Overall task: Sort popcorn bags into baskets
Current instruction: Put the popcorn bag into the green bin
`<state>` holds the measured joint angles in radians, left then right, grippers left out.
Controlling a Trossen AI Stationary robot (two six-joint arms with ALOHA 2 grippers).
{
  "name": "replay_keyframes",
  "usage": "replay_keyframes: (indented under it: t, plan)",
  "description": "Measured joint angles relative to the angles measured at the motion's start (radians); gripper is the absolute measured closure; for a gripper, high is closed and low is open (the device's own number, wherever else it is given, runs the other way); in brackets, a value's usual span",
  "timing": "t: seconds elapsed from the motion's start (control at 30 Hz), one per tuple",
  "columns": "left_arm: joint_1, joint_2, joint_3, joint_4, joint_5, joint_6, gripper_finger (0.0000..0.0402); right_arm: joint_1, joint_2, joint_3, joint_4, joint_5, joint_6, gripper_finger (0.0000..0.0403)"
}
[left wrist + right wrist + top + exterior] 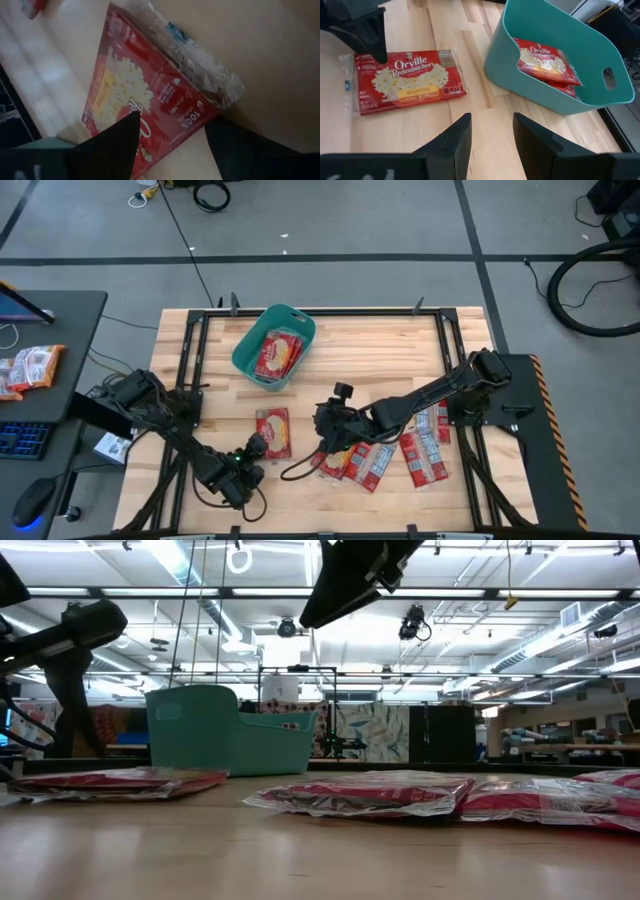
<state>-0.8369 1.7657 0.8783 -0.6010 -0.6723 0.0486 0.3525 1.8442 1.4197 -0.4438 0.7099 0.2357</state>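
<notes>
A single red popcorn bag (272,432) (405,80) (150,85) lies flat on the wood table, left of centre. My left gripper (254,450) (172,145) is open at its near-left corner, one finger over the bag and one over bare wood. The teal basket (274,346) (500,55) (230,730) stands toward the far edge, with red bags (545,60) lying in it. My right gripper (325,442) (492,135) is open and empty. It hangs above the table between the single bag and a pile of bags (385,458). My left gripper comes slanting down at the single bag's near-left corner (370,57). One finger (120,145) stands over that corner and the other (240,150) beside the bag's edge. I cannot tell whether either finger touches the bag, which lies flat.
Several more red bags (428,442) (400,795) lie overlapping near the table's near-right part. A dark cable loop (297,470) hangs from my right gripper beside them. Orange-and-white packets (30,367) sit on a side desk left of the table. Bare wood shows between basket and bags.
</notes>
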Motion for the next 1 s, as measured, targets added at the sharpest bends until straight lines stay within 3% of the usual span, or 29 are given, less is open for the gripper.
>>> replay_keyframes:
  t: [0.17,0.6,0.87,1.0]
  plan:
    - [0.005,0.0,0.0,0.037,0.042,-0.01,0.0216,0.005,0.0,0.0,0.0,-0.001,0.009,0.0254]
    - [0.027,0.002,-0.002,0.123,0.08,-0.045,0.039,0.047,0.001,0.0,0.001,-0.077,-0.027,0.0254]
    - [0.028,-0.039,0.029,0.109,0.053,-0.044,0.0398,0.065,0.002,0.0,0.031,-0.147,-0.097,0.0254]
    - [0.038,-0.09,0.072,0.101,0.048,-0.038,0.0399,0.084,0.002,-0.033,0.17,-0.176,-0.213,0.0254]
